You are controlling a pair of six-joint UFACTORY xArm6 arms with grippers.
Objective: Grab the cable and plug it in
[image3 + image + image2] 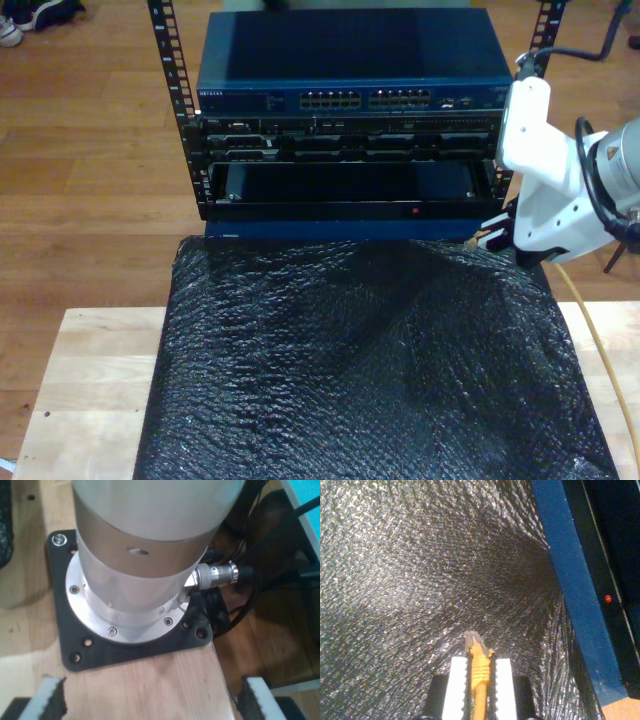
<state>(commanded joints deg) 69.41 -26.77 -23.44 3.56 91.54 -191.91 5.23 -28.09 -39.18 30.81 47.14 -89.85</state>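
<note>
The cable (479, 667) is clamped between the pads of my second gripper (481, 680), its clear plug (473, 640) held above the black bubble wrap (360, 370) near the rack (350, 110) at the exterior view's right. My first gripper (150, 700) is spread wide with nothing held, over a wooden table (150, 685) and an arm's base (135, 595).

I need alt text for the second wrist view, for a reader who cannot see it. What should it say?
My second claw is shut on the yellow-orange cable, with its clear plug sticking out past the white pads. Below lies black bubble wrap, beside a blue equipment edge with a small red light.
</note>
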